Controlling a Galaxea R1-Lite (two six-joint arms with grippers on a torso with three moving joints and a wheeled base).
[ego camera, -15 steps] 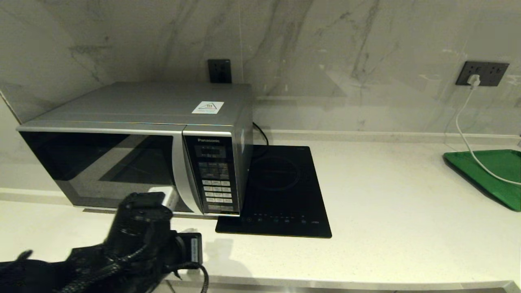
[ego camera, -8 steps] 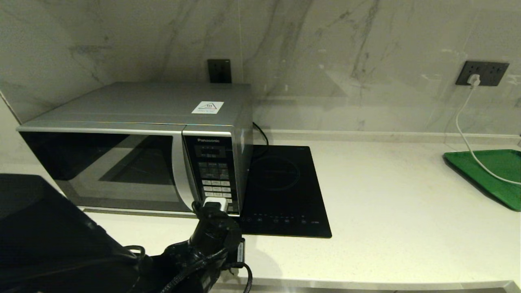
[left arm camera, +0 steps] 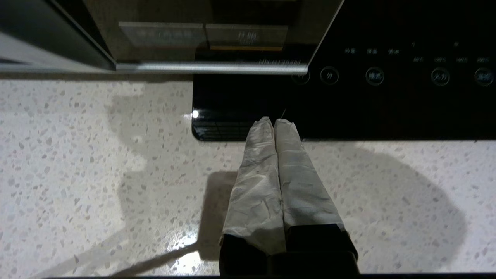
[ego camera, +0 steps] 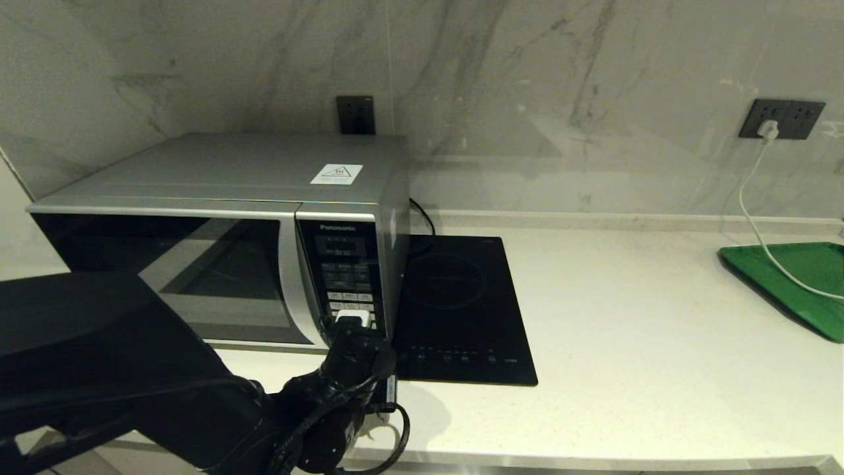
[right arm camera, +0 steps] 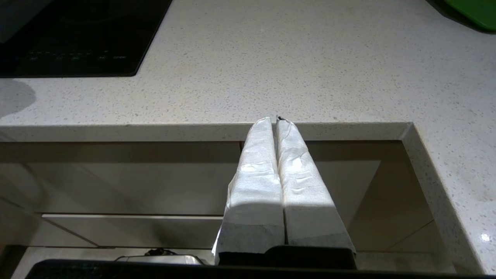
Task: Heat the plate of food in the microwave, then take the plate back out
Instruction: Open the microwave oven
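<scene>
Closed, empty, left pincer (ego camera: 349, 322) is held at the silver-grey Panasonic microwave (ego camera: 217, 237) button panel (ego camera: 346, 290); pressing is apparently next.

The microwave (ego camera: 217, 198) is cased in brushed silver-grey metal, with a dark, glossy glass door in which reflections are seen. The induction hob (ego camera: 461, 310) is topped with smooth, shiny black glass, while the countertop (ego camera: 659, 363) is formed of pale, polished speckled stone. The left gripper (left arm camera: 274, 121) is wrapped in creased, matt white tape
</scene>
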